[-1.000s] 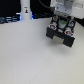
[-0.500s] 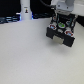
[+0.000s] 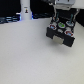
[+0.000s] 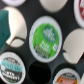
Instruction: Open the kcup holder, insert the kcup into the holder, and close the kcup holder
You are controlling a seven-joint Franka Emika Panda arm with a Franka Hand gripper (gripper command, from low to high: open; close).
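Green-topped kcup point(image 4: 44, 39) sits in the kcup holder point(image 3: 61, 31) below the gripper, whose opening I cannot tell.

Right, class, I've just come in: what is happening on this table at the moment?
A robot arm hangs over a black pod holder at the far side of a white table. The holder is open. Its wrist camera looks straight down on a green-topped coffee pod sitting among other pods. The claw itself can be made out.
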